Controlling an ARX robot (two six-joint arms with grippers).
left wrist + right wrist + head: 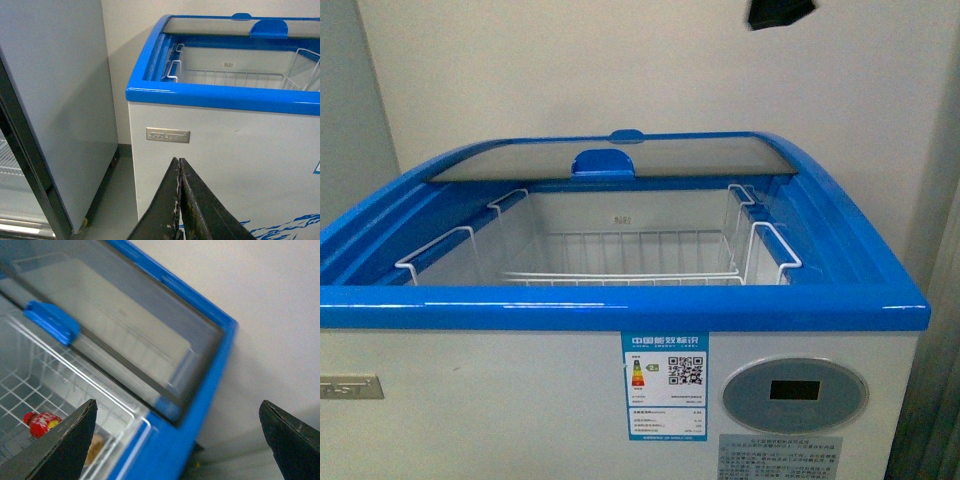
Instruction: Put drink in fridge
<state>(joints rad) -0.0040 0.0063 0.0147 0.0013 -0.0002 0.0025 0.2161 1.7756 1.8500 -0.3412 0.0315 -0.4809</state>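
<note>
The fridge [620, 305] is a white chest freezer with a blue rim and an oval grey display panel [794, 393]. Its curved glass lid [620, 160] is slid to the back, so the front is uncovered. White wire baskets [620, 262] hang inside. In the right wrist view a red drink [41, 423] lies low inside the fridge, seen through the basket wires. My right gripper [177, 405] is open and empty above the fridge's blue rim [200, 390], beside the lid [130, 335]. My left gripper [179, 161] is shut and empty, low before the fridge's white front [215, 145]. Only the right gripper's tip shows in the front view, at the top edge.
A tall grey upright cooler [55, 100] stands left of the fridge, with a narrow strip of floor [112, 200] between them. A pale wall [620, 60] is right behind the fridge. The lid's blue handle [50, 322] sits at its front edge.
</note>
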